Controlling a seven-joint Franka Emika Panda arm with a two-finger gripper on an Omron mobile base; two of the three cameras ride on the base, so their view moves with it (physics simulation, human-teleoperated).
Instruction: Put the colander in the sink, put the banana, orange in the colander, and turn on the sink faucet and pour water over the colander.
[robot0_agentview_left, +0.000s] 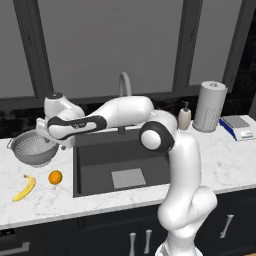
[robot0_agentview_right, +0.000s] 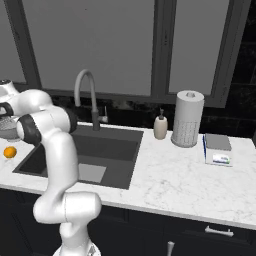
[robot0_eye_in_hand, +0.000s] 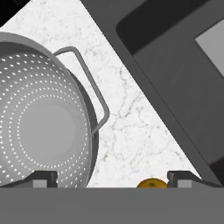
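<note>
The gripper (robot0_eye_in_hand: 111, 179) is hovering above the colander's (robot0_eye_in_hand: 41, 127) handle on the counter (robot0_eye_in_hand: 131, 131), fingers (robot0_eye_in_hand: 43, 179) spread wide, holding nothing.

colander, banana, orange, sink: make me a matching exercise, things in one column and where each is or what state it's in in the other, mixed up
Things:
1. colander
2. banana
3. orange
4. sink

Places or states:
A. nothing inside it
B. on the counter, under the open gripper
C. nearest the counter's left front edge
D. between the banana and the sink

Pairs: 1-B, 2-C, 3-D, 4-A
</note>
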